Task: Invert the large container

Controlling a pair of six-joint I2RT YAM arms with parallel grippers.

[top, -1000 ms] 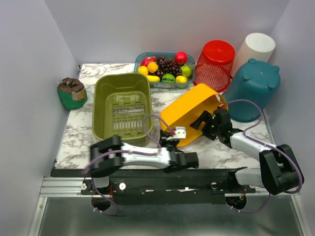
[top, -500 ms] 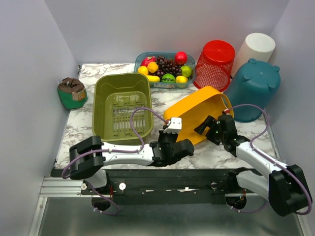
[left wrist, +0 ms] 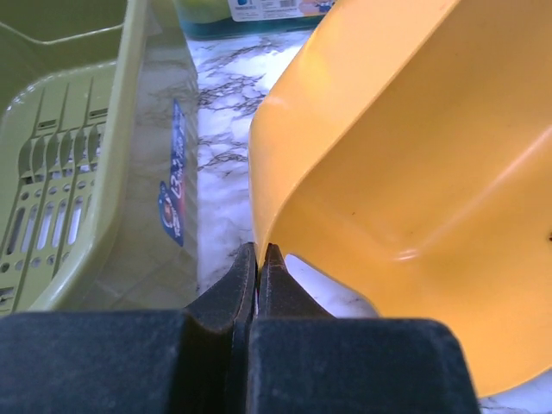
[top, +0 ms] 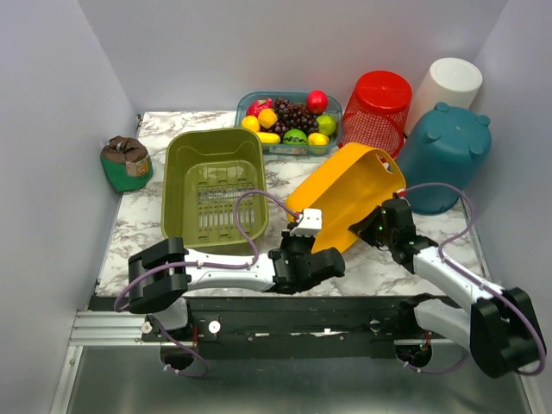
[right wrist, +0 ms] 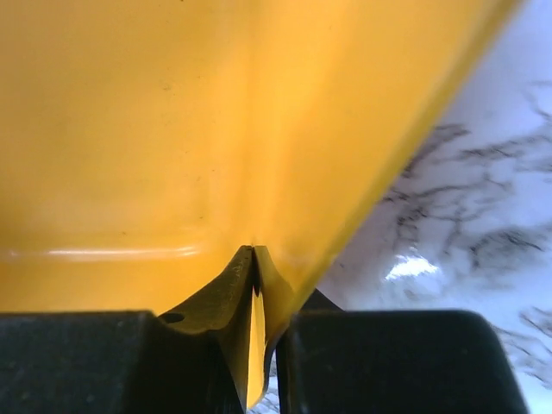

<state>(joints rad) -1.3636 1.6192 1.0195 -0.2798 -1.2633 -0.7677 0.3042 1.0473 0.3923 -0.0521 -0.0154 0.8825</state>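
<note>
Flip step judged midway: yellow container [top: 349,190] tilted, rim toward 5 o'clock. Right end effector [right wrist: 254,259] grasps its wall. Left end effector [left wrist: 259,254] is clenched at the rim. Next move likely calls for rotating further over.

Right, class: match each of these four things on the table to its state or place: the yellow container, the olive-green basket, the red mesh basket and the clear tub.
Things:
1. yellow container
2. olive-green basket
3. red mesh basket
4. clear tub

States or places:
A. upright and empty
B. filled with fruit
C. tilted on its edge, between upright and flipped
D. upside down at the back right

Pairs: 1-C, 2-A, 3-D, 4-B.
</note>
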